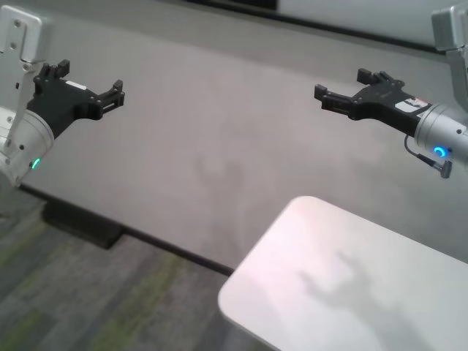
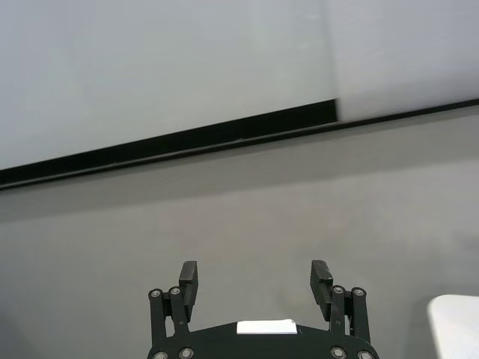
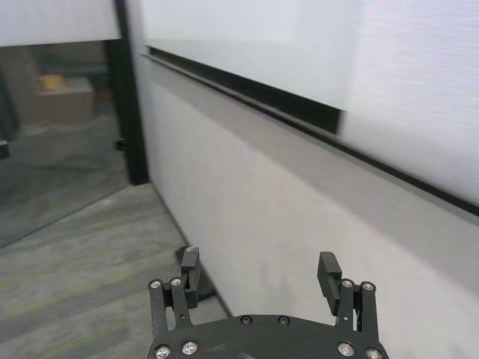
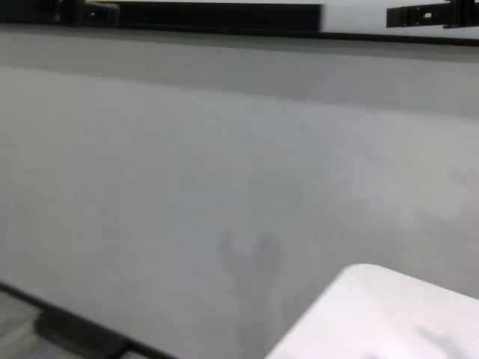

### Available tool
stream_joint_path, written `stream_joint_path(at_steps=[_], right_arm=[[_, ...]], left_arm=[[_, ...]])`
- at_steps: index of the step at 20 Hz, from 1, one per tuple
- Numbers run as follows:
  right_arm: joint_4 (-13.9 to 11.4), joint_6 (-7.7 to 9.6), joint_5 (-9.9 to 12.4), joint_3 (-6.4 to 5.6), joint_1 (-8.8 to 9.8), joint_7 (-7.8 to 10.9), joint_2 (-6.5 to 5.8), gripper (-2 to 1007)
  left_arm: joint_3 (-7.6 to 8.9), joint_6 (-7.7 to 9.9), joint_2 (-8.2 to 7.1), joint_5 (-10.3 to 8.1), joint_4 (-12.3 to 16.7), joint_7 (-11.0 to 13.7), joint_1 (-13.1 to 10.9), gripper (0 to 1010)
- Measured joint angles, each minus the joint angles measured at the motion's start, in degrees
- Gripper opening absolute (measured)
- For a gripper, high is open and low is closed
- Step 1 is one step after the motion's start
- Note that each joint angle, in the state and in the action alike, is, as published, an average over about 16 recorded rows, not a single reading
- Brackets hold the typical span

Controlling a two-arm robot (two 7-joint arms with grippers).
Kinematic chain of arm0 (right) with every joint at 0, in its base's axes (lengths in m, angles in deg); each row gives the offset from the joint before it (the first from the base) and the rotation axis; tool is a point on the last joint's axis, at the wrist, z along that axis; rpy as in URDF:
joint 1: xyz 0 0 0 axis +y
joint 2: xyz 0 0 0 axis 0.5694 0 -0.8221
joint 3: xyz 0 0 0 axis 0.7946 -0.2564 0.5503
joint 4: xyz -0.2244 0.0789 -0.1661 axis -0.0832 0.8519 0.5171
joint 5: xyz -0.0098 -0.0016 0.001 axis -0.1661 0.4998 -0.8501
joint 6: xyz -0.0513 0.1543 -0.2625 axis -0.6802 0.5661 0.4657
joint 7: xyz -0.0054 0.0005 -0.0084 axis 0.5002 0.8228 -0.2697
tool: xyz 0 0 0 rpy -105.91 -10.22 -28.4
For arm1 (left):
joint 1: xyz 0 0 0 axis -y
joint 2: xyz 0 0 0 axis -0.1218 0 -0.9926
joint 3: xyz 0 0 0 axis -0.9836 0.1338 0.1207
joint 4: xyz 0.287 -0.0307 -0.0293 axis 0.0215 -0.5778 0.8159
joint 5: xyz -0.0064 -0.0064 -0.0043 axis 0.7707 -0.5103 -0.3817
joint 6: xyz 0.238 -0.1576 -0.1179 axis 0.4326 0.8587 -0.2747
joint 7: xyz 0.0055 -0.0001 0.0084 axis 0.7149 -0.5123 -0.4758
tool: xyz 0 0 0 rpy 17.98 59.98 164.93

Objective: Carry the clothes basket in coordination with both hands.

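Observation:
The clothes basket is out of view in every frame. My left gripper (image 1: 88, 80) is held up in the air at the left, open and empty, facing a grey wall. In the left wrist view (image 2: 254, 271) its two fingers stand wide apart with nothing between them. My right gripper (image 1: 344, 83) is held up at the right at about the same height, open and empty. It also shows in the right wrist view (image 3: 260, 262), fingers spread, with only wall and floor beyond.
A white table with a rounded corner (image 1: 351, 292) lies below my right arm and shows in the chest view (image 4: 389, 314). A grey wall panel (image 1: 219, 131) fills the front. Grey carpet (image 1: 88, 292) and a black base foot (image 1: 80, 223) lie at the lower left.

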Motion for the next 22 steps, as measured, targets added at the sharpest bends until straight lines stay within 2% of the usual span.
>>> stream_joint_path(at_steps=[22], right_arm=[[0.00, 0.00, 0.00, 0.00, 0.00, 0.00, 0.00, 1004]], left_arm=[[0.00, 0.00, 0.00, 0.00, 0.00, 0.00, 0.00, 1002]])
